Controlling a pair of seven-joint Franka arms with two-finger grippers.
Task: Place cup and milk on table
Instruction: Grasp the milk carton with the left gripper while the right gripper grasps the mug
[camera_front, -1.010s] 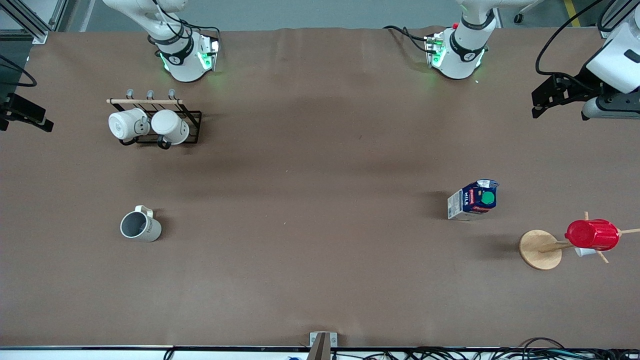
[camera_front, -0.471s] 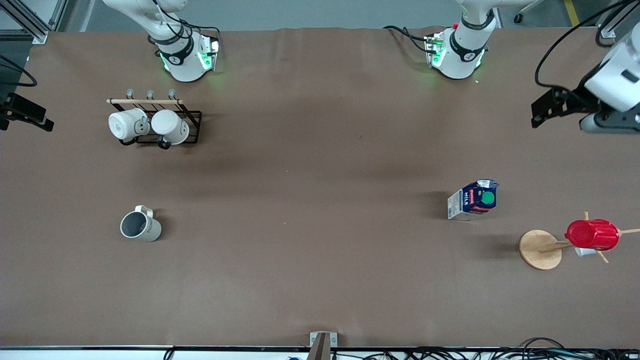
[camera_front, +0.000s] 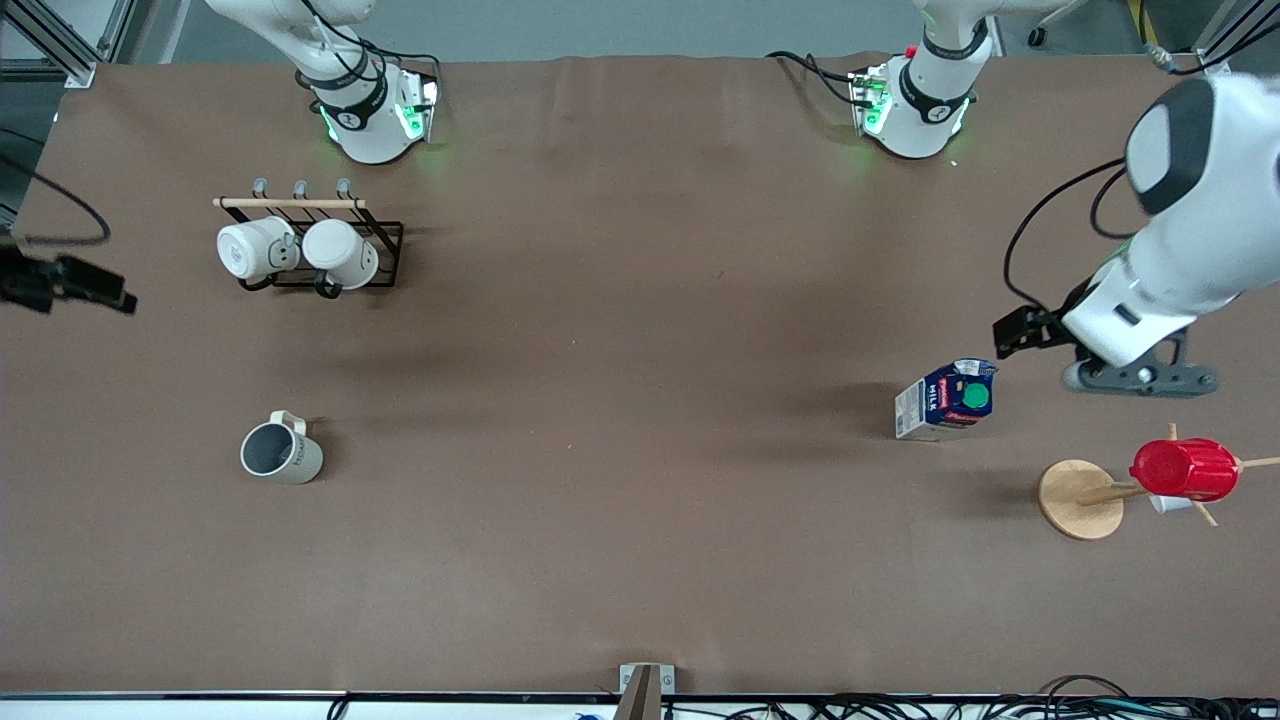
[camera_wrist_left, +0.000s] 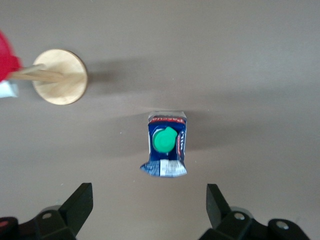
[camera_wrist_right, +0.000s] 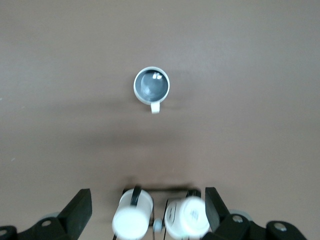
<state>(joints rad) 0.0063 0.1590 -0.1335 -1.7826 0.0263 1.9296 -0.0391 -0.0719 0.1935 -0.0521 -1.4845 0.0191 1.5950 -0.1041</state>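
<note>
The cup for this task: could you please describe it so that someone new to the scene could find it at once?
Start at the black wire rack holding two white mugs near the right arm's end of the brown table. Nearer the front camera stands the cup, alone and upright on the cloth. Like those mugs, it is white; it has a dark grey inside and a squarish handle.

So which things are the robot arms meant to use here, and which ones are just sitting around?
For the job:
- the cup, standing alone
- the milk, upright
- the table under both
- the left gripper, open over the table beside the milk
- the right gripper, open above the mug rack

Just sitting around:
- two white mugs on the black rack
- the red cup on a wooden stand
</note>
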